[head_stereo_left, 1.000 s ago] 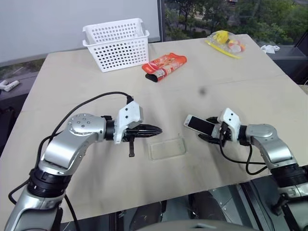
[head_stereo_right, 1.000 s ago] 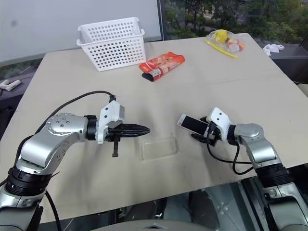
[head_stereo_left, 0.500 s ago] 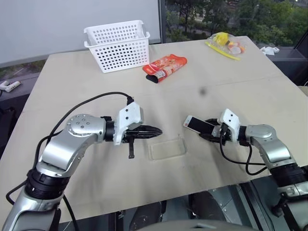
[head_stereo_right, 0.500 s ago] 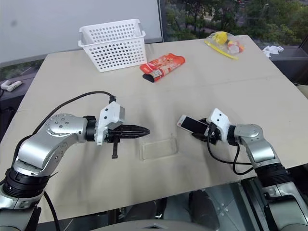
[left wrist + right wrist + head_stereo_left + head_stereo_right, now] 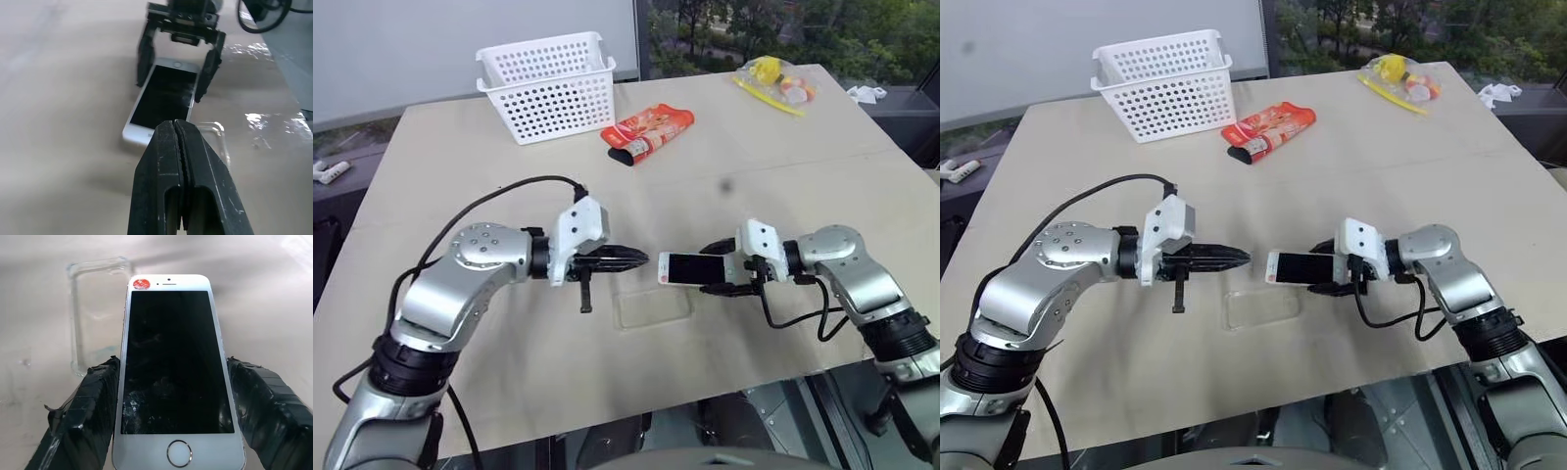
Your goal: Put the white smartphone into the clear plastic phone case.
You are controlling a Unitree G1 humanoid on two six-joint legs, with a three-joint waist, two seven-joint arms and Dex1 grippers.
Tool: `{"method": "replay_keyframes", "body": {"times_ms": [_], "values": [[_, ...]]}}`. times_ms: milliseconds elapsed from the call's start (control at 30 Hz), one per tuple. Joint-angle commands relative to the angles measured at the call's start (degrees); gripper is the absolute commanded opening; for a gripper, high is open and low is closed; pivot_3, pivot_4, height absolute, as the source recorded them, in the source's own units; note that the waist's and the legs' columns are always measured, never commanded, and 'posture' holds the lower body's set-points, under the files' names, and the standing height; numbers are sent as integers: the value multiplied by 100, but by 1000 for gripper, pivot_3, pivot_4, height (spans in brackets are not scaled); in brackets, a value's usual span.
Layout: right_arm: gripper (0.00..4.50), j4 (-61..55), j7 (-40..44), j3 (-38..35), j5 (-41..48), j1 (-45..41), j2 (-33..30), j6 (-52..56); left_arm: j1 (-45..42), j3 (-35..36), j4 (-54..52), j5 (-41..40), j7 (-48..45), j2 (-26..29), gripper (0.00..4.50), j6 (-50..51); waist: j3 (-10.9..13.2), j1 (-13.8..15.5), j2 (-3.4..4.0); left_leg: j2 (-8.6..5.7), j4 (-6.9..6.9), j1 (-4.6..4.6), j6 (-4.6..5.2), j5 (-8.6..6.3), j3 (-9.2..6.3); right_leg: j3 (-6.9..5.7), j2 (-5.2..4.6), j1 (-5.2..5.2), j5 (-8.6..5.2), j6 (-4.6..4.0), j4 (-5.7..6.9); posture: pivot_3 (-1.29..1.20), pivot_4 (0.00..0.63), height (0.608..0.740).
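My right gripper [image 5: 711, 270] is shut on the white smartphone [image 5: 688, 266], its black fingers [image 5: 90, 404] pressing the phone's two long edges. The phone, black screen up [image 5: 173, 362], hangs roughly level above the table and points at my left gripper [image 5: 641, 258]. That gripper is shut with nothing in it, and its tips [image 5: 174, 126] sit just short of the phone's free end [image 5: 164, 98]. The clear plastic phone case [image 5: 652, 305] lies flat on the table, below and between the two grippers, and also shows beyond the phone [image 5: 93, 308].
At the back left of the table stands a white perforated basket [image 5: 548, 83]. A red packet [image 5: 648, 132] lies behind the work area. A bag of yellow items [image 5: 769, 78] sits at the far right. The table's front edge [image 5: 705, 392] runs close below the case.
My right gripper has lifted the phone and swung it left, from tilted beside the case to level over it, near the left gripper's tips. The left arm has stayed put.
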Motion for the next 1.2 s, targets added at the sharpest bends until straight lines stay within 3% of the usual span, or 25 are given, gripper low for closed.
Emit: {"method": "replay_keyframes", "body": {"times_ms": [33,233,467,733,1100,1133,1200], "values": [[2996,-335,415,252,-112,-257,-160,-97,-11,-440,-28,222,-62,-132,0,-126,3,5,3,-1,0,0,0,0,0,0,-1,0,0,0,0,0,150,740],[2996,-310,533,506,-438,-274,-293,-371,17,-1186,203,752,-98,-340,0,-332,4,1,2,-3,1,-1,1,0,-1,-1,-2,1,0,0,2,0,150,740],[2996,-342,526,579,-604,-312,-268,-361,-83,-1534,566,1149,-88,-547,0,-442,3,-6,2,-2,3,1,0,0,-3,0,0,0,0,0,5,0,150,740],[2996,-396,581,642,-623,-317,-261,-350,72,-1689,773,1457,158,-874,0,-405,3,-3,2,-3,3,1,0,0,-2,0,-1,1,1,0,5,0,150,740],[2996,-106,742,947,-874,-641,-115,-239,498,-1856,703,1728,466,-778,0,-70,-3,-3,2,-2,5,24,14,-8,-3,0,-1,22,0,0,6,0,150,740],[4025,-73,706,941,-884,-684,-82,-226,511,-1859,706,1746,484,-779,0,-52,-6,-5,2,-2,5,29,23,-13,-3,-1,-1,27,0,0,6,0,150,740],[4480,-122,713,892,-869,-733,-121,-63,543,-1868,702,1765,514,-779,0,-24,-7,-4,2,-2,5,33,24,-14,-4,-1,0,30,0,0,6,0,150,740]]}}
